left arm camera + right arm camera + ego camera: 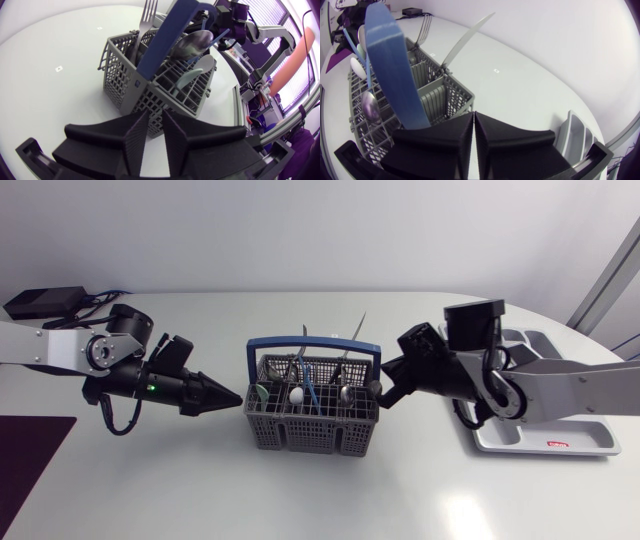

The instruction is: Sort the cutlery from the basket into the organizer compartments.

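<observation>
Basket [300, 436]: grey plastic lattice, flat blue handle [315, 346], shiny metal spoon [192, 42].

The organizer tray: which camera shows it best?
The head view. It shows most of the organizer from above, though the right arm covers part. The right wrist view catches only a corner of its compartments; the left wrist view does not clearly show it.

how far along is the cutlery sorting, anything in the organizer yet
Done: nothing that shows. The organizer has bare compartments where visible, though the right arm hides part. In hand: nothing; the left claw is slightly open and the right claw shut, both empty, either side of the basket. Left: everything, as the fork, spoon and the rest stand in the basket.
</observation>
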Action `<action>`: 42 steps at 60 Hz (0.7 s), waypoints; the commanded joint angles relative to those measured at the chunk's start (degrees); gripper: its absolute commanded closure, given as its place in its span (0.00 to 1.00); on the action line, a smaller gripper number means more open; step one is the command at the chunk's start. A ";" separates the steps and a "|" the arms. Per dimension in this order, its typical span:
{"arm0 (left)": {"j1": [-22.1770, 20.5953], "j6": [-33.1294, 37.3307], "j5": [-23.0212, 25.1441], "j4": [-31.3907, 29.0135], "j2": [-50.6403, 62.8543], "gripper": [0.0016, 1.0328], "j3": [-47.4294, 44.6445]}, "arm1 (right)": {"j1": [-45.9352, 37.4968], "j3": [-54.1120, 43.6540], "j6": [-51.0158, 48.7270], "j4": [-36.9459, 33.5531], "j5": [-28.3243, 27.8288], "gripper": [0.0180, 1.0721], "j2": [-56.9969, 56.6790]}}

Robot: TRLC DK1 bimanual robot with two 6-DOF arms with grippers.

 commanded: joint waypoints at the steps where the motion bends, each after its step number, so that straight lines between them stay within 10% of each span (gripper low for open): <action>1: 0.91 1.30 1.19 -0.02 -1.92 0.79 -1.74 | -2.06 -2.35 0.77 -1.73 -1.20 0.91 -5.09; 42: -2.35 0.95 1.02 0.16 -2.54 0.79 -2.62 | 7.87 -8.85 3.85 -6.74 -0.14 0.91 -10.10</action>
